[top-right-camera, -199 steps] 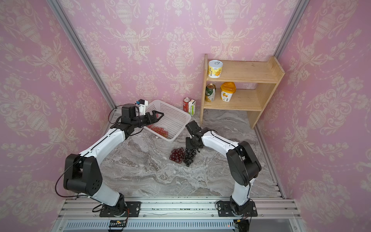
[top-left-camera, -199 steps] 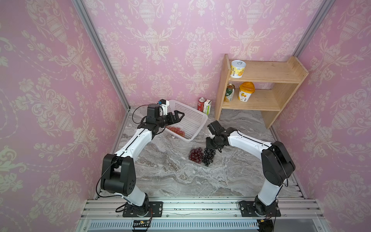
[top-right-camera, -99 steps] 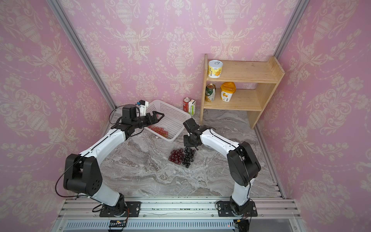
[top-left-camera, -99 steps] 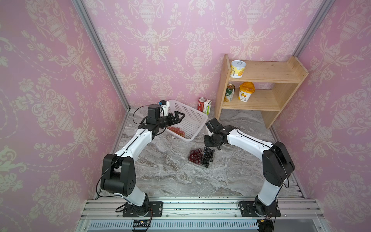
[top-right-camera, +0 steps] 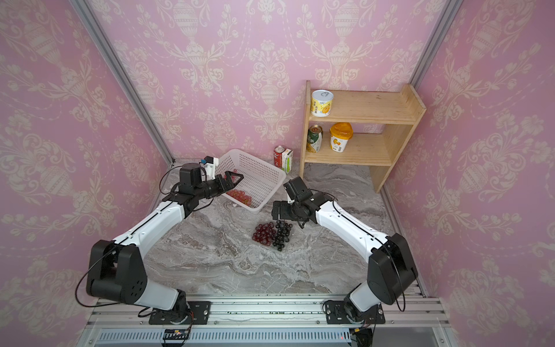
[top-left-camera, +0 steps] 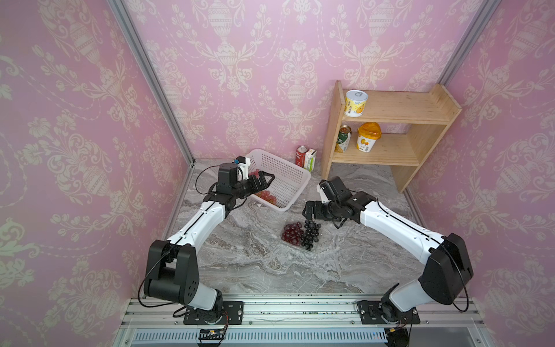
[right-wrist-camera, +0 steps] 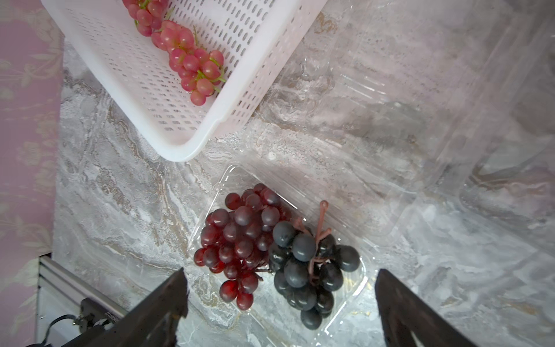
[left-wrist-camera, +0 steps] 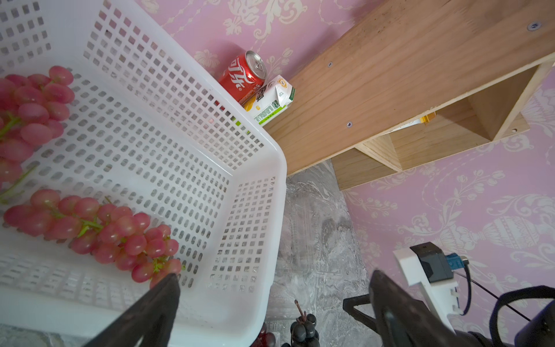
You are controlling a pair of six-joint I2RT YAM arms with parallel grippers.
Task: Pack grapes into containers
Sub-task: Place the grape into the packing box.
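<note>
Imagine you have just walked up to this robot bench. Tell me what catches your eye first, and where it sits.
A dark red bunch and a near-black bunch lie side by side in a clear container on the marble table, close by the open right gripper. Farther back, pink grapes lie in the white basket, with the open left gripper poised over its edge.

Pink walls (top-left-camera: 270,60), papered with cream urn-and-vine patterns, close in three sides, with grey metal posts (top-left-camera: 150,78) running down the two back corners. A grey marbled floor (top-left-camera: 255,264) fills the lower centre. A pale wooden shelf (top-left-camera: 405,111) stands right of centre. The light is soft and even.
</note>
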